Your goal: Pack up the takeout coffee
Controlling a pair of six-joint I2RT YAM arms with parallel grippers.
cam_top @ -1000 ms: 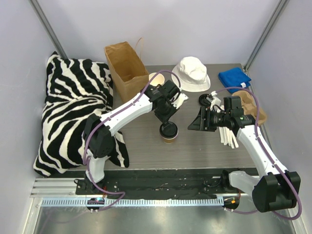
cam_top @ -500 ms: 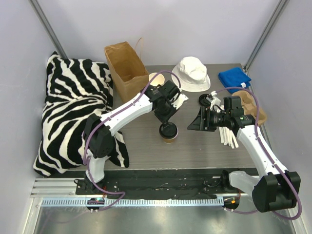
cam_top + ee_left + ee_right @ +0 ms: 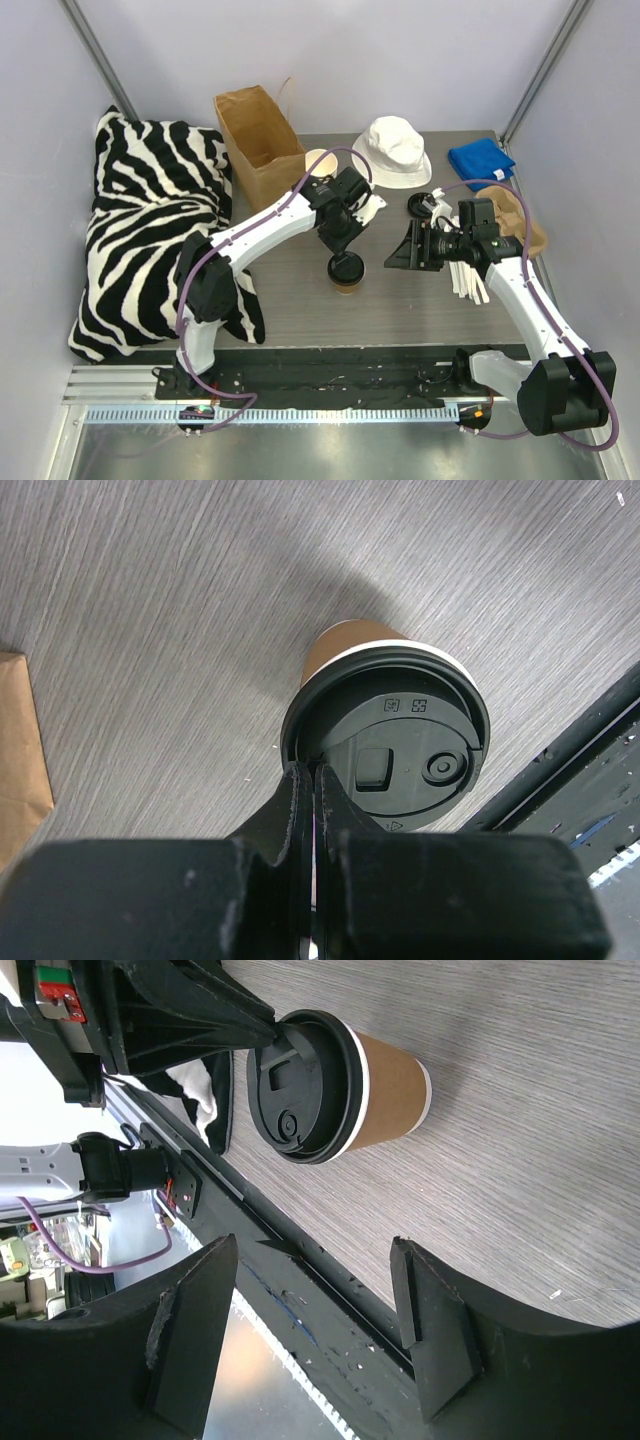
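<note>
While the takeout coffee [image 3: 346, 272] stands upright on the grey wood-grain table [image 3: 420, 310], roughly at the middle of the surface and toward its near side, the left gripper [image 3: 341, 252] hangs directly over it with its two jaws pressed together, only a thin slit showing between them. From the left wrist view, the left gripper's [image 3: 312, 780] tips meet the lower-left edge of the cup's round black lid [image 3: 400, 755], just at the raised rim; whether they nip that rim or merely rest against it cannot be told. Below the lid, the brown band of the cup [image 3: 385, 1090] shows, and the cup's base sits flat on the table. To the right of the cup, and clear of it, the right gripper [image 3: 399, 250] points leftward at it with its jaws spread wide and nothing between them; in the right wrist view both fingers [image 3: 190, 1330] frame the table with the cup beyond their tips. Farther back on the left, a brown paper bag [image 3: 258, 140] stands open, with a stack of cream cups [image 3: 319, 160] just beside its right wall. A zebra-striped pillow [image 3: 150, 230] fills the left side, a white bucket hat [image 3: 393, 150] lies at the far middle, a blue cloth [image 3: 480, 160] sits in the far right corner, and a tan pulp tray [image 3: 522, 215] lies near the right wall.
</note>
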